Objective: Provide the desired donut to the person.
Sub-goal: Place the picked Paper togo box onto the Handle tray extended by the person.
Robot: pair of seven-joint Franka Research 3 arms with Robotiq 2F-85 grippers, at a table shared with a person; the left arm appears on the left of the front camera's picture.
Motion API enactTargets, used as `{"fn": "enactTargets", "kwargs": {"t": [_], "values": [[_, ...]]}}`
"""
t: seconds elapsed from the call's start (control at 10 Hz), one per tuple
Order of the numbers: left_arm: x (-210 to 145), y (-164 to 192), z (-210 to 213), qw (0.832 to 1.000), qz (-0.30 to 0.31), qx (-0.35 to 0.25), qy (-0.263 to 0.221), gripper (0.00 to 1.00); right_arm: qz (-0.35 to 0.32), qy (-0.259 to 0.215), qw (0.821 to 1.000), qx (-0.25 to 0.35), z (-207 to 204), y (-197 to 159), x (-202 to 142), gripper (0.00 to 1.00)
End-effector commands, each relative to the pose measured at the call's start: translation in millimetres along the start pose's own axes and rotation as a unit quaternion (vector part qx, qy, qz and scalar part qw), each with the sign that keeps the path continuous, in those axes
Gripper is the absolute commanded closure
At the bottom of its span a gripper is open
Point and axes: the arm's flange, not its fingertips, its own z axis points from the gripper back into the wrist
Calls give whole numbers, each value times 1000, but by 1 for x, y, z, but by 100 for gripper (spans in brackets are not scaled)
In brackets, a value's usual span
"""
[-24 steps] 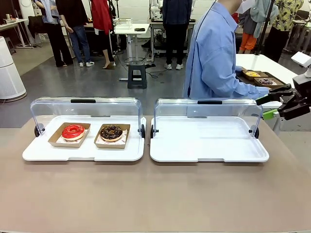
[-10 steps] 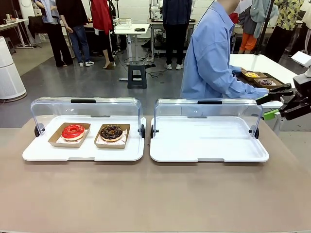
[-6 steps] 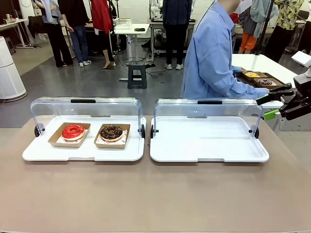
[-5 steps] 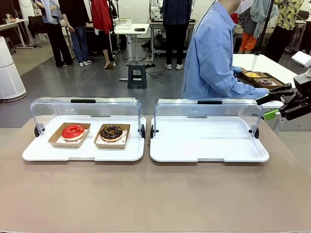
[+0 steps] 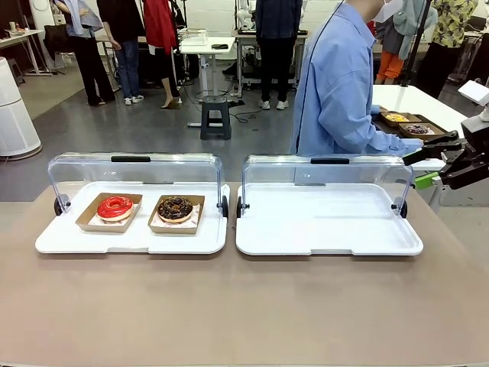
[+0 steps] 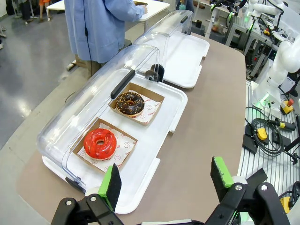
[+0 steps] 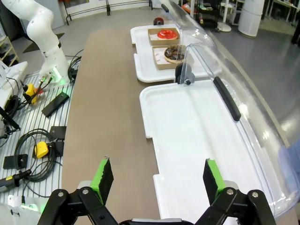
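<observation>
Both grippers, left (image 6: 163, 183) and right (image 7: 153, 180), are held open, empty. Wrong donut (image 5: 114, 206) at left of frame risks being picked, since no choice is indicated.

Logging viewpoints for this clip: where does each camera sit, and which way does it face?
Front: between the arms, facing the person across the table; right gripper at right edge.
Left wrist: above the left gripper, open, looking at red donut and chocolate donut.
Right wrist: above the open right gripper, over the empty tray.
All share both donuts.
</observation>
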Motion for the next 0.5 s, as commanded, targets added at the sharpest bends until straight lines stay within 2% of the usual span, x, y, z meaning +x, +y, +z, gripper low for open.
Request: {"fn": "enactTargets", "kwargs": {"t": [0.0,0.4], "values": [[1,0,0,1000,-6,0,-10,0,-8,-5,1000,-3,-1,0,0,0],[1,0,0,1000,-6,0,-10,0,-8,-5,1000,-3,-1,0,0,0]]}}
